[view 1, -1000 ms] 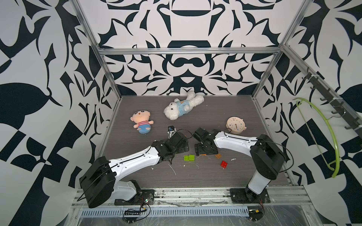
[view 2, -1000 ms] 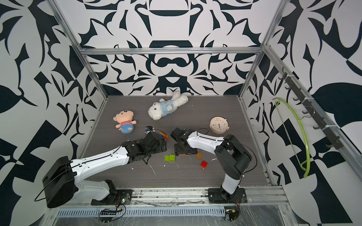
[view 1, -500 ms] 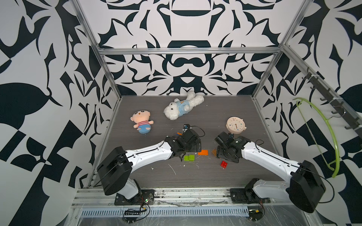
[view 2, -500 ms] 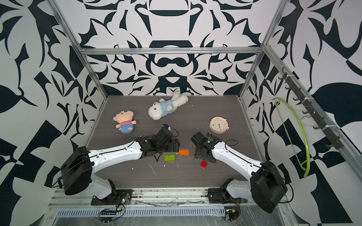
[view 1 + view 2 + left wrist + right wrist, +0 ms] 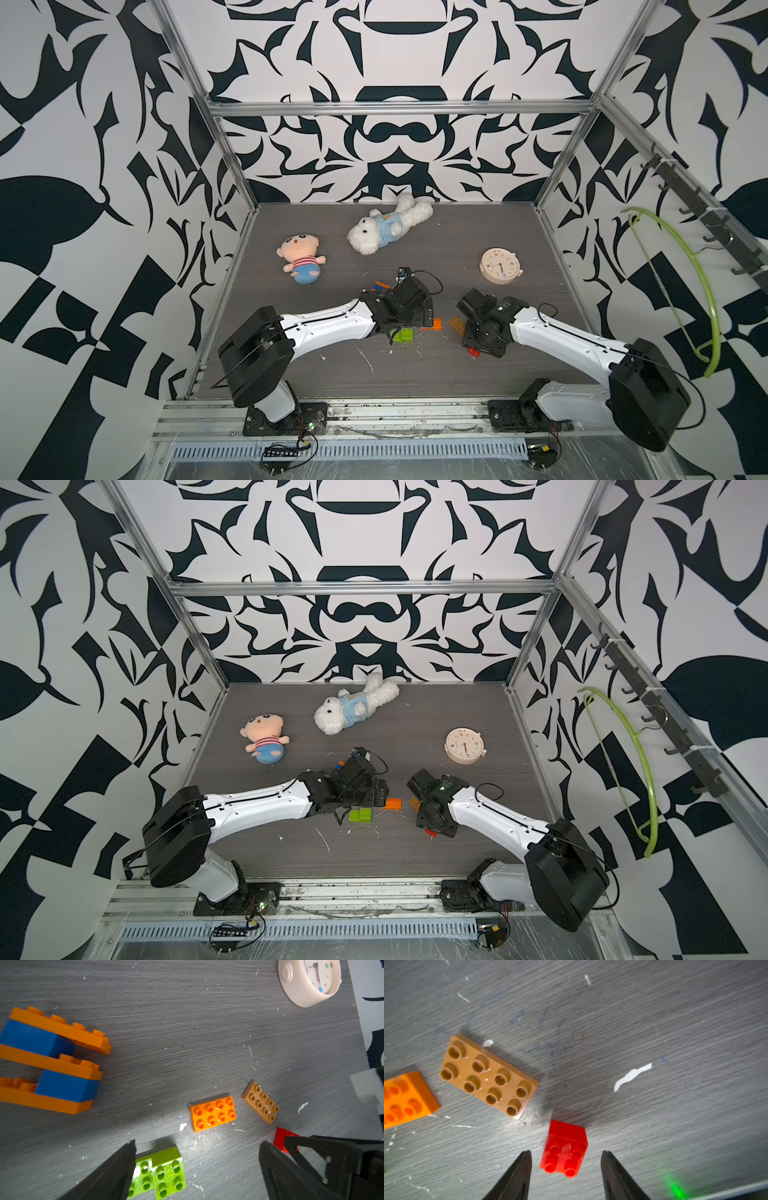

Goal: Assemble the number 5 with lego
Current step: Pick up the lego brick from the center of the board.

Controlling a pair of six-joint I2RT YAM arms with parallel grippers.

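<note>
**Right gripper spread about the red brick; left gripper held wide**

In both top views the left arm (image 5: 324, 328) is stretched low from its base at 7 o'clock of the table (image 5: 415, 374) toward the middle. The left gripper (image 5: 197, 1144) is held wide apart and nothing is gripped. One of the green bricks (image 5: 162, 1172) is partly covered by a finger.

The right arm (image 5: 494, 818) is reached in from 5 o'clock, its wrist bent downward. The right gripper (image 5: 564, 1153) is spread. The red brick (image 5: 564, 1147) is flanked by both fingers (image 5: 517, 1178), and a gap is seen on each side.

In a top view the tan plate (image 5: 456, 325) is found at 11 o'clock of the red brick, close by but apart. The orange brick (image 5: 432, 323) is laid at 9 o'clock of that plate.

The orange-and-blue cluster (image 5: 49, 1059) is half hidden behind the left wrist in the top views. The clock (image 5: 500, 266) is set at 1 o'clock of the right wrist. The striped doll (image 5: 301, 259) and the white plush toy (image 5: 386, 228) are left farther back.
</note>
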